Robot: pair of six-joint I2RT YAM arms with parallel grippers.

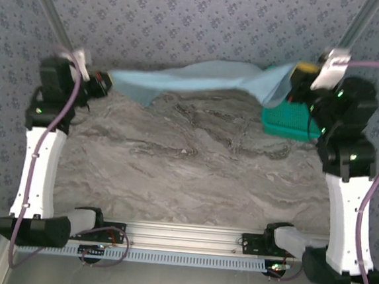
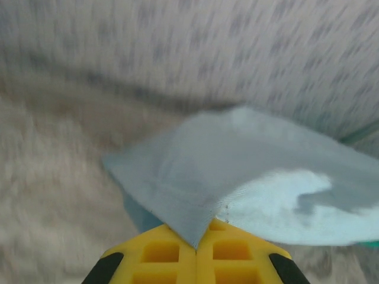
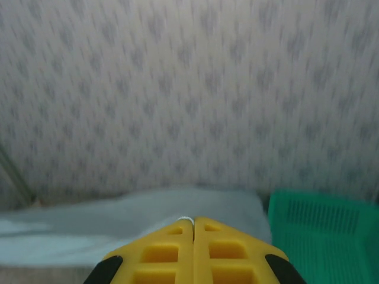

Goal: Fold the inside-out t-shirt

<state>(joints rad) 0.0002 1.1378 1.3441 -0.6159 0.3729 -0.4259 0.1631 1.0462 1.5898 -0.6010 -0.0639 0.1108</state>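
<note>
The soft light-blue cloth t-shirt is held up off the grey marbled table near its far edge, stretched almost level between the two arms; its middle sags a little and one loose flap hangs down toward the left, though whether it brushes the tabletop cannot be told. At the left end the cloth is pinched by the yellow-fingered left gripper, whose jaws are pressed fully together on an edge of the fabric, as seen in the left wrist view; at the right end the right gripper is likewise closed tight, with a thin sliver of cloth visible at its fingertips, so the garment is judged to be gripped there too. The wide spread is presumably chosen so that the shirt can be laid down flat and smooth before folding; no fold is yet made. A teal plastic mesh basket is set at the far right of the table, partly behind the raised cloth and the right arm; snagging the fabric on its rim is to be guarded against when the cloth is lowered.
</note>
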